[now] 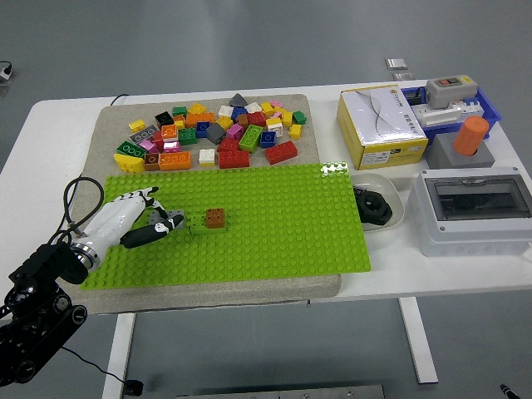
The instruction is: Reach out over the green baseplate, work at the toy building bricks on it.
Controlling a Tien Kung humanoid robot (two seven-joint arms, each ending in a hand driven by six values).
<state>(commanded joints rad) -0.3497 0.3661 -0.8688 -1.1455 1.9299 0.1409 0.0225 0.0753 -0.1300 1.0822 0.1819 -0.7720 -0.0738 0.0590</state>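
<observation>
My left hand over green baseplate, fingers around the grey brick; brown-topped brick just right of fingertips.
</observation>
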